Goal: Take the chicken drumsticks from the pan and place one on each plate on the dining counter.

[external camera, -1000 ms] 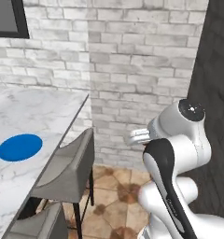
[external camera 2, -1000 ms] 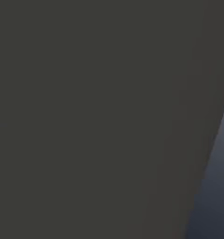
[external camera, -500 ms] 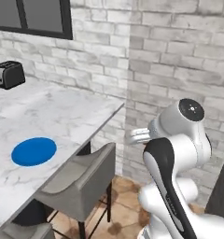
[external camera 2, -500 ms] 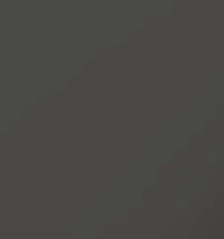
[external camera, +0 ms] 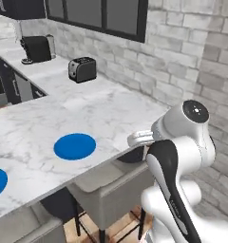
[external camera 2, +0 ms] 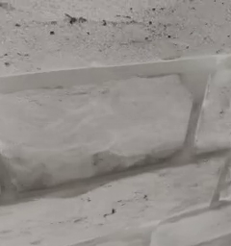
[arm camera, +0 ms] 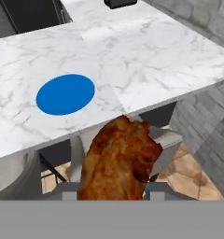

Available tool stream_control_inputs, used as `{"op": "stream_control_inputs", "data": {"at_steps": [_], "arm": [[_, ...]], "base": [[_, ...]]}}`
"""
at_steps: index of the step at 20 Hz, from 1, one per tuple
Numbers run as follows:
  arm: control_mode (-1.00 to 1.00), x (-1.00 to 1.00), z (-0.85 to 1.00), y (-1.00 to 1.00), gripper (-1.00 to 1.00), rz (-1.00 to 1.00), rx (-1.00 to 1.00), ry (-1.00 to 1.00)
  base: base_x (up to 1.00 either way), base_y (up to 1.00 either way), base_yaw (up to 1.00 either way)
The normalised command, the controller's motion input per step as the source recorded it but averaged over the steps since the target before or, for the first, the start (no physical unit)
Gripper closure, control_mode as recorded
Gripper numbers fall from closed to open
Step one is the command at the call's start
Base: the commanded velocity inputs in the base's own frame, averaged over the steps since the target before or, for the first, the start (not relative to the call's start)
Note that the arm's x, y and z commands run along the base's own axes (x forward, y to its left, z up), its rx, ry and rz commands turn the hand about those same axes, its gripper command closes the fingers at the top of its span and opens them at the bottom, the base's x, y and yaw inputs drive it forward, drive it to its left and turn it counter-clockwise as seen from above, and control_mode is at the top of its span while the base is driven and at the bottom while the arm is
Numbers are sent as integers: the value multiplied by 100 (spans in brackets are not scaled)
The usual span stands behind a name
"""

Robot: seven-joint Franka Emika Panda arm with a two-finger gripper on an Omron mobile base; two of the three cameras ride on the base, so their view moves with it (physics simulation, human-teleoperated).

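Carry step: your pincer [arm camera: 111, 193] is clamped on a drumstick [arm camera: 117, 158], short of the desk [external camera: 111, 111] edge (stool below). Next, reach over the near blue plate [arm camera: 65, 93], then release.

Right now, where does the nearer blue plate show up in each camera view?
Left base view: blue plate left of centre on the dining counter.
Right base view: not in it.
Hand view: upper left, beyond the held chicken drumstick.
Shared landmark: the counter's overhanging edge above the grey stool.
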Motion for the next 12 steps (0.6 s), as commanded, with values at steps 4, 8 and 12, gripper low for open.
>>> {"op": "stream_control_inputs", "data": {"at_steps": [4, 8, 12], "arm": [[100, 0, 0, 0, 100, 0, 0, 0], [100, 0, 0, 0, 100, 0, 0, 0], [100, 0, 0, 0, 100, 0, 0, 0]], "base": [[72, -17, 63], [74, -18, 57], [58, -13, 47]]}}
